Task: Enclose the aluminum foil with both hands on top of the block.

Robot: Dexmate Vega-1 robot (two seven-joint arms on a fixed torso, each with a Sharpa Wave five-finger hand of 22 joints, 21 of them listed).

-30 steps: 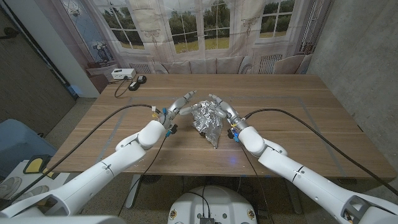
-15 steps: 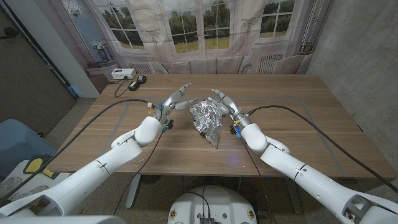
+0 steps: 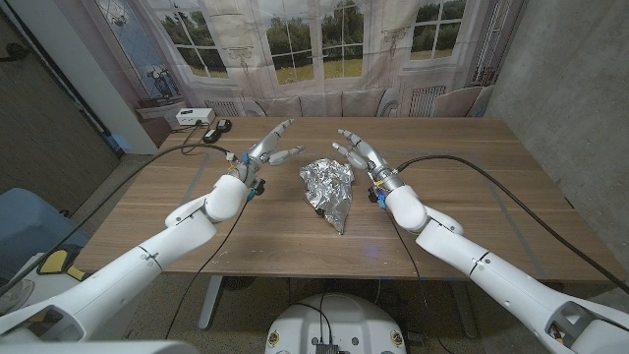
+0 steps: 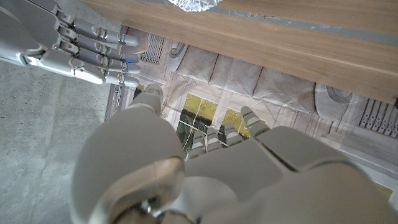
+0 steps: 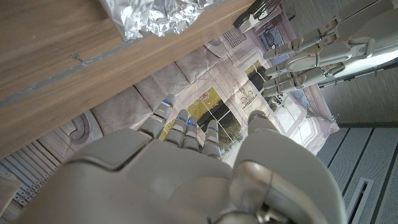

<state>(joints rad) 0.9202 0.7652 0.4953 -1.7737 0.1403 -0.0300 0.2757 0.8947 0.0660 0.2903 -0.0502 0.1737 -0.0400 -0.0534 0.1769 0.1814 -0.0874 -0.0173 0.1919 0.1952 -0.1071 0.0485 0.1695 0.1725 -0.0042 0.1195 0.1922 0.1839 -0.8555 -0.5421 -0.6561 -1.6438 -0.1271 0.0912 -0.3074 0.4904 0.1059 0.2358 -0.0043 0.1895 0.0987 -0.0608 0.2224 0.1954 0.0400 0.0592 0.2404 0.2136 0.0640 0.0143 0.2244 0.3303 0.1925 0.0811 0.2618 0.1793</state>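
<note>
A crumpled lump of aluminum foil (image 3: 329, 191) sits in the middle of the wooden table (image 3: 472, 177), with a pointed tail toward the near edge; whatever it covers is hidden. My left hand (image 3: 269, 147) is raised to the left of the foil, fingers spread, clear of it. My right hand (image 3: 362, 152) is raised to the right of the foil, fingers apart, also apart from it. The foil (image 4: 193, 4) shows at the table edge in the left wrist view, along with the right hand (image 4: 74, 46). The right wrist view shows the foil (image 5: 155, 15) and the left hand (image 5: 323, 53).
A small white box (image 3: 194, 116) and a black object (image 3: 214, 131) with a cable lie at the table's far left corner. Black cables trail from both wrists across the table. A curtained window wall stands behind the table.
Both hands have let go of the foil and lifted up and outward, left hand to the left, right hand to the right, fingers staying open. The foil stays in place.
</note>
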